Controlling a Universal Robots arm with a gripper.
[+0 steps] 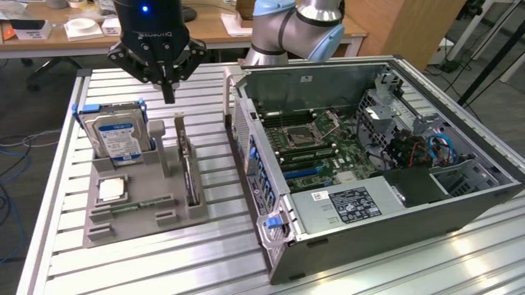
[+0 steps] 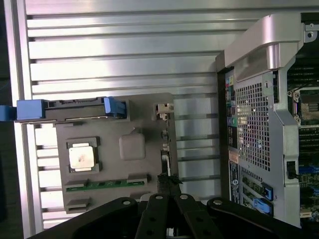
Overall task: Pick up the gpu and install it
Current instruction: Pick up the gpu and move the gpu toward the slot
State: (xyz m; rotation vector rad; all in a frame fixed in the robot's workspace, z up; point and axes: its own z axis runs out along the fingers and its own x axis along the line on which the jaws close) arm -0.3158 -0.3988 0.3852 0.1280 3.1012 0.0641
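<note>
The gpu (image 1: 188, 165) is a thin dark card standing on edge in a slot along one side of the grey holder tray (image 1: 157, 184). In the wrist view the gpu (image 2: 167, 152) shows edge-on, directly beneath the fingertips. My gripper (image 1: 169, 93) hangs high above the card and well clear of it. Its fingers are shut together with nothing between them. In the wrist view the gripper (image 2: 168, 191) is a black shape over the tray (image 2: 147, 117).
A silver hard drive (image 1: 120, 136) in blue brackets stands upright in the tray, with a CPU (image 1: 112, 188) and a RAM stick (image 1: 131, 206) nearby. The open computer case (image 1: 426, 203) lies on the exterior view's right, motherboard (image 1: 316, 150) exposed. Slatted aluminium table (image 1: 164, 264) surrounds them.
</note>
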